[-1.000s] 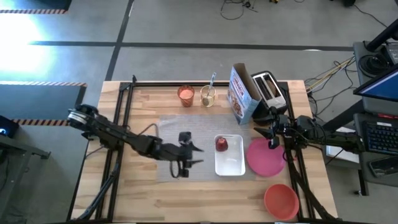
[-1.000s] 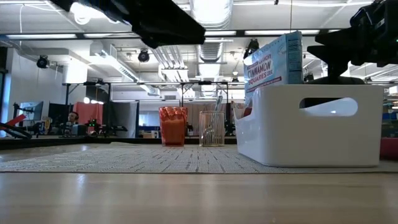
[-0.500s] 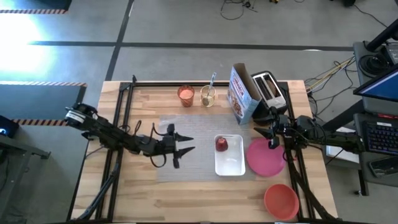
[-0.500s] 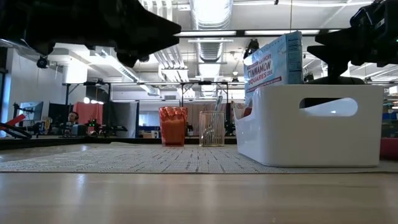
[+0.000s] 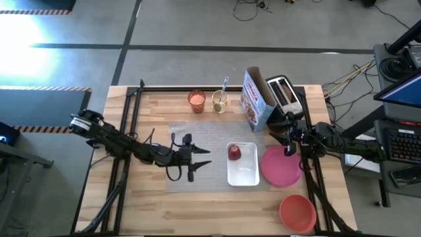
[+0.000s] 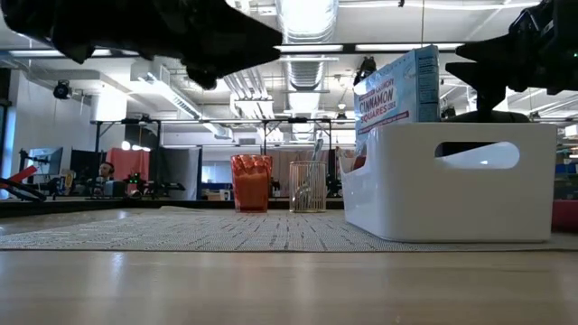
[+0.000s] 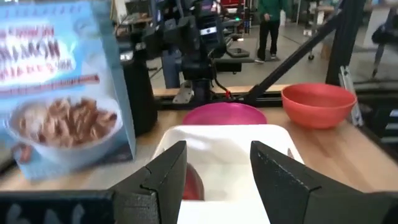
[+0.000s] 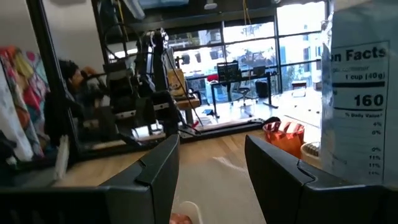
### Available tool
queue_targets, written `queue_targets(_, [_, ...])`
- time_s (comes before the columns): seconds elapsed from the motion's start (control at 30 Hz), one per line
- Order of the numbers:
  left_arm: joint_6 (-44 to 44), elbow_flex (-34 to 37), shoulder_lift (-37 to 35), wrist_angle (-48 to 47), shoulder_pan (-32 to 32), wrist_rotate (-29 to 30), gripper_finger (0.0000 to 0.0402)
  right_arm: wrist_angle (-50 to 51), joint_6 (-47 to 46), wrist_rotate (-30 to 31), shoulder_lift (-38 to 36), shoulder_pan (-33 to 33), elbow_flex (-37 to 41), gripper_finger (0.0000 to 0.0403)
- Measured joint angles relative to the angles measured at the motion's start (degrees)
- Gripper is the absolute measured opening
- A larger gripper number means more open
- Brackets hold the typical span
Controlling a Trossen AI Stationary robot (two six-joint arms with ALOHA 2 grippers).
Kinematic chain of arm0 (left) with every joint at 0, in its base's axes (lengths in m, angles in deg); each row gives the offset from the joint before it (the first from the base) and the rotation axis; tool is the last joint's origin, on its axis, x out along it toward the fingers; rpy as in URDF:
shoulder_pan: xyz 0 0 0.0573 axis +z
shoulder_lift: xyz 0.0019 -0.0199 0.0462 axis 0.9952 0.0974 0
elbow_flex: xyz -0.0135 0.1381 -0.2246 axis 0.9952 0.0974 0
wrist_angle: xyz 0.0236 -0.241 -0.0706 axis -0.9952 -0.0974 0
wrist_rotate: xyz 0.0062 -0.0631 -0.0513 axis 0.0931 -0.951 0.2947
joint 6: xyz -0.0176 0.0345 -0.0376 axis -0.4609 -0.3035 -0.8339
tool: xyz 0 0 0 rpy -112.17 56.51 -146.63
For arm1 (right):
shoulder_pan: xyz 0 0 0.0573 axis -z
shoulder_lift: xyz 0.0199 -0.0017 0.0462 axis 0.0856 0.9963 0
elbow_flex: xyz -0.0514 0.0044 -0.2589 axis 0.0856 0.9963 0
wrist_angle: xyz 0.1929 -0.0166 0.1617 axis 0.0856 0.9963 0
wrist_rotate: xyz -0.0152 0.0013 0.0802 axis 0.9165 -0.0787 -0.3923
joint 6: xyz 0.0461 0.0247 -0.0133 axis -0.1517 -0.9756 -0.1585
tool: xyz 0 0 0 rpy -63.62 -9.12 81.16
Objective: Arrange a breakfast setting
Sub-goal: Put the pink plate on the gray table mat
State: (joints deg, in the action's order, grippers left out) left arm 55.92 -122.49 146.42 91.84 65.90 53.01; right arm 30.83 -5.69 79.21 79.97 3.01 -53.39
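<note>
The left gripper [image 5: 202,158] hovers over the grey mat [image 5: 177,135] in the middle of the table, its fingers [image 7: 166,177] spread and holding nothing, pointed toward the white tray [image 5: 242,172] just beside it. The red apple [image 5: 234,152] sits in the far end of that tray. The pink plate [image 5: 279,168] lies touching the tray's right side, and the orange-red bowl [image 5: 297,212] rests near the table's front right corner, apart from the plate. The right gripper [image 5: 279,133] waits above the plate's far edge beside the cereal box [image 5: 255,99], fingers parted and empty. The orange cup [image 5: 197,101] stands at the back, with what looks like a spoon in a clear holder [image 5: 220,101] next to it.
</note>
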Motion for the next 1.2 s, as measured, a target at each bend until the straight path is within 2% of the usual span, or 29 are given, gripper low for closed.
queue_targets(0.1, [6.41, -0.94, 0.50, -0.53, -0.92, -3.22, 0.0162, -0.75, -4.80, -0.02, 0.00, 0.00, -0.02, 0.0171])
queue_targets(0.17, [7.67, -0.94, 1.25, -0.65, -1.57, -6.64, 0.0162, -0.86, -8.43, 0.53, 0.00, -0.02, -0.02, 0.0171])
queue_targets(0.23, [6.28, -0.37, 1.69, -0.78, -2.09, -7.91, 0.0162, -1.15, -12.03, 1.31, 0.07, 0.00, -0.02, 0.0171])
queue_targets(0.33, [1.65, 2.15, 1.73, 1.15, -1.46, -7.92, 0.0162, -1.13, -11.00, 1.17, 0.07, 0.00, -0.02, 0.0171])
queue_targets(0.43, [0.41, 5.70, 1.75, 7.07, -1.10, -7.80, 0.0162, -3.03, -11.27, 2.81, 0.07, -0.02, -0.02, 0.0171])
queue_targets(0.53, [2.17, 8.86, 1.73, 14.67, -1.17, -7.90, 0.0162, -5.31, -14.52, 3.18, 0.07, 0.00, -0.12, 0.0171])
queue_targets(0.7, [5.29, 12.45, 1.73, 21.91, -0.84, -7.82, 0.0162, -4.20, -17.74, 3.02, 1.86, -0.02, -3.10, 0.0171])
queue_targets(0.77, [5.54, 13.19, 1.73, 22.96, -0.71, -7.82, 0.0162, 0.36, -17.83, 3.56, 4.21, -0.02, -5.94, 0.0171])
queue_targets(0.87, [5.56, 14.05, 1.73, 24.21, -0.66, -7.84, 0.0162, 12.54, -20.00, 4.90, 9.48, -0.02, -11.64, 0.0171])
queue_targets(1.2, [6.09, 17.32, 1.73, 28.43, -0.60, -7.73, 0.0162, 54.49, -36.88, 3.79, 30.29, -0.04, -33.11, 0.0171])
